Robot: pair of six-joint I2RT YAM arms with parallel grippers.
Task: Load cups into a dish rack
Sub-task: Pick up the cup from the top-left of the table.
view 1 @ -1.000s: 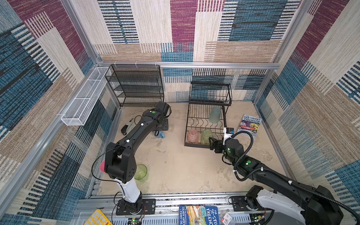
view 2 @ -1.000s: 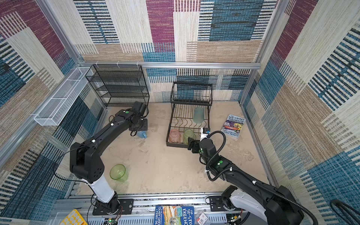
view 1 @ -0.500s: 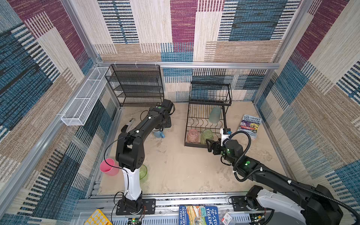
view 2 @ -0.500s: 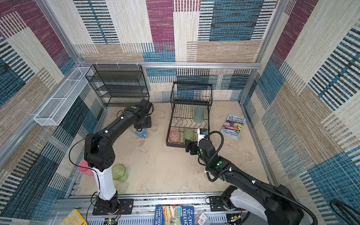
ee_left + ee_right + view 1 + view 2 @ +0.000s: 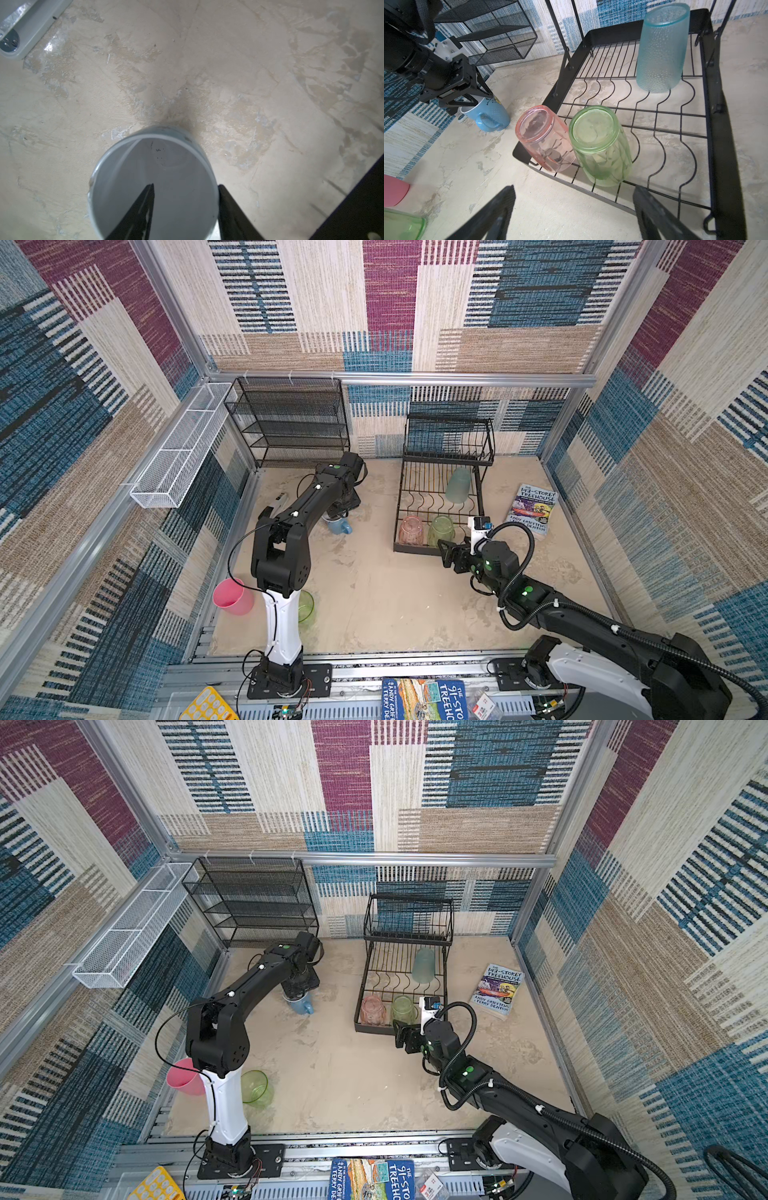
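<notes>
The light-blue mug stands upright on the floor left of the dish rack. My left gripper is open over it, one finger inside the mug and the other against its outer wall. In the rack's lower tray, a peach-pink cup, a green tumbler and a teal cup stand upside down. My right gripper is open and empty just before the rack's front edge. A pink cup and a green tumbler stand near the left arm's base.
A black mesh shelf unit stands at the back left. A white mesh basket hangs on the left wall. A book lies right of the rack. A grey object lies on the floor near the mug.
The left arm's elbow has swung toward the middle, uncovering the pink cup, while its gripper stayed over the mug and narrowed slightly. The right gripper drifted a little left along the rack's front.
</notes>
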